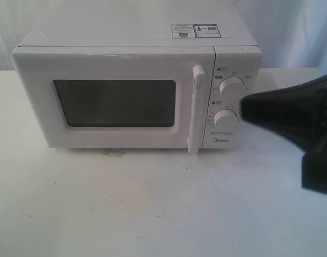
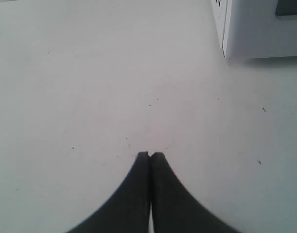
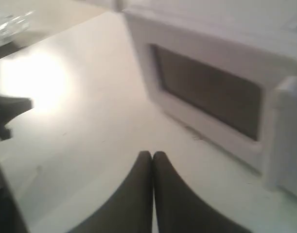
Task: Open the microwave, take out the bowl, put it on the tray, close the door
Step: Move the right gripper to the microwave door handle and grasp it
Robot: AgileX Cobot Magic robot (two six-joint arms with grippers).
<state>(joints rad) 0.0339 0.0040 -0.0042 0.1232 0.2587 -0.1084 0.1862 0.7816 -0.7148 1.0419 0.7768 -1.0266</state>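
The white microwave (image 1: 136, 91) stands at the back of the table, its door (image 1: 115, 101) closed, with the tall bar handle (image 1: 197, 110) beside two round knobs (image 1: 231, 85). The bowl is hidden; nothing shows through the dark window. My right gripper (image 1: 246, 110) is a blurred black shape just right of the knobs, shut and empty; its wrist view shows the tips (image 3: 152, 154) together, with the door window (image 3: 206, 94) and handle (image 3: 284, 136) ahead. My left gripper (image 2: 150, 155) is shut and empty over bare table, a microwave corner (image 2: 226, 29) beyond it. No tray is in view.
The white table (image 1: 152, 203) spreads in front of the microwave. A small tan patch (image 1: 113, 153) lies under its front edge. In the right wrist view a clear glass object (image 3: 9, 24) sits far off, and a dark arm part (image 3: 9, 109) shows at the side.
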